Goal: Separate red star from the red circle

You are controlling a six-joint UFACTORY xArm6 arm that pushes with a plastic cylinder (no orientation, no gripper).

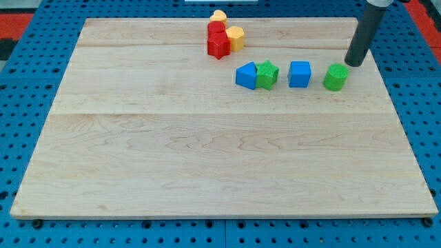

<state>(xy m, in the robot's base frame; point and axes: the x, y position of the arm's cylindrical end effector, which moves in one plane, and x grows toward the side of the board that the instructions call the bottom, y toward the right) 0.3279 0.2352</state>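
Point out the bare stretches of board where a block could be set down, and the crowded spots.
Free: everything below the row of blue block, green star, blue cube and green block, plus the view's left. Crowded: the red star, red circle and two yellow blocks clustered at top. My tip sits beside the green block.

Rod's upper end is cut off by the view's top edge, the red circle (216, 28) is partly hidden by the red star (218, 45) in front, & the rear yellow block (219, 16) is too obscured for its shape to be told.
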